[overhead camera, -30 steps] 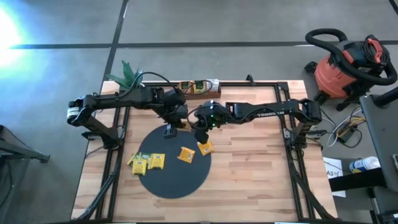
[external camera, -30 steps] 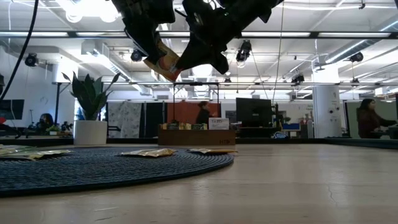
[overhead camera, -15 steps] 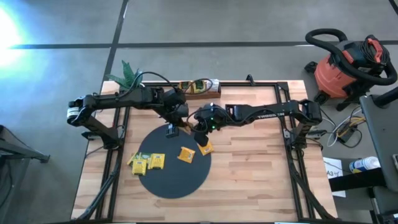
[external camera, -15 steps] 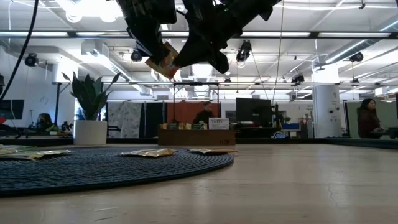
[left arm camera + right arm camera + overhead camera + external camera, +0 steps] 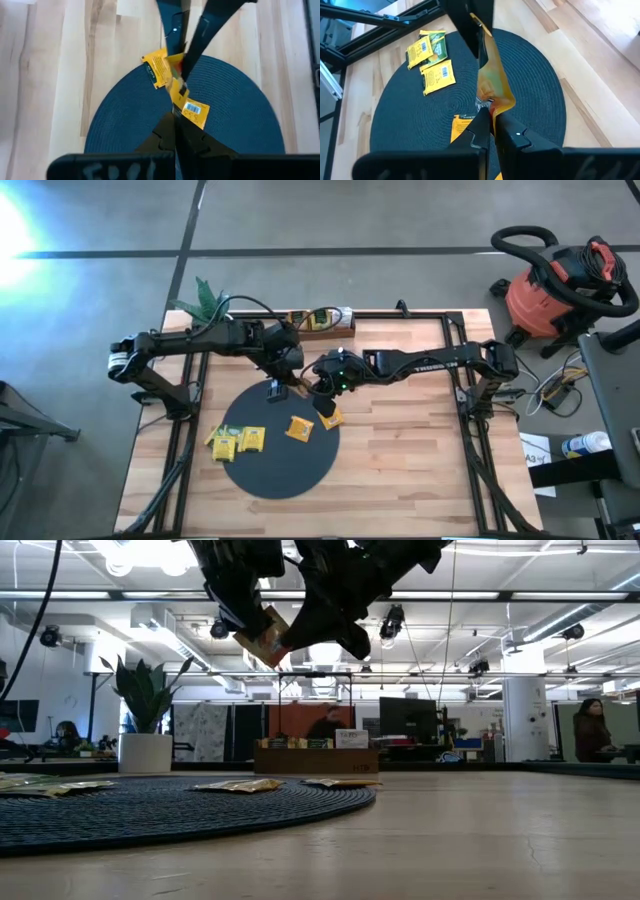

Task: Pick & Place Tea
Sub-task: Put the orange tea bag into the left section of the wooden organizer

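Both grippers — left gripper [image 5: 240,615] and right gripper [image 5: 489,114] — are clamped tight on one yellow tea packet [image 5: 492,82] held high over the black mat [image 5: 275,470], apparently a mid-air handover before placing it on the bench [image 5: 400,460].

Bright overhead ceiling lights [image 5: 150,552] glare, silhouetting the arms; foreground table [image 5: 450,850] blurred.

Two dark grippers hang at the top of the frame, close together, with a yellow-orange tea packet [image 5: 262,635] pinched between them, tilted, well above the black woven mat [image 5: 180,808]. Flat packets lie on the mat. A potted plant [image 5: 146,730] stands behind.
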Motion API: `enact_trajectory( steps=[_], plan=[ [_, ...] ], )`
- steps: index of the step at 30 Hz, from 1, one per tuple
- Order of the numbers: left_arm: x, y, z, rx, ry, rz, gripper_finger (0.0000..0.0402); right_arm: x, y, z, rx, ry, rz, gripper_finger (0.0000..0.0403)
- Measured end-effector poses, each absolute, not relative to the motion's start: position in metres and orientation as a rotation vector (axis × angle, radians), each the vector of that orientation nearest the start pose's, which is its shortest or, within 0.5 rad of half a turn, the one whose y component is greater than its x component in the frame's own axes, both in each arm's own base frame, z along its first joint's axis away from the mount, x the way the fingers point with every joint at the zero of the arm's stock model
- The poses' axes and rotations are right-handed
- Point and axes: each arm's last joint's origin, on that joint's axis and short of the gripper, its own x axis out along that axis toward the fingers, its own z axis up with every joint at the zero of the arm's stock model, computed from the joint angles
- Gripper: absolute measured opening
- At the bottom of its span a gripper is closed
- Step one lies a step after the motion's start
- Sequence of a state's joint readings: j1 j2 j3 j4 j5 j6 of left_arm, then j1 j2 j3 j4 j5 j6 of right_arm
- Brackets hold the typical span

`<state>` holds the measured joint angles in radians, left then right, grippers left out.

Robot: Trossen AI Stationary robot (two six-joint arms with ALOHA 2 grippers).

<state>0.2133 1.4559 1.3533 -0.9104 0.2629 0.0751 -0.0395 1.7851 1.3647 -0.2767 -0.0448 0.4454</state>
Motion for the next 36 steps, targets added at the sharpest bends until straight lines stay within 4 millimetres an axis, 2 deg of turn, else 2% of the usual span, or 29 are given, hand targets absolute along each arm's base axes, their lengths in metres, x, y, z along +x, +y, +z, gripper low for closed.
enact_trajectory(
  steps=[36],
  plan=[
    [0.2864,0.0542,0.3205,-0.202,0.963,-0.069,0.0,0.3962,-0.0148,0.2482,0.476,0.7,-0.169,0.0013]
  ],
)
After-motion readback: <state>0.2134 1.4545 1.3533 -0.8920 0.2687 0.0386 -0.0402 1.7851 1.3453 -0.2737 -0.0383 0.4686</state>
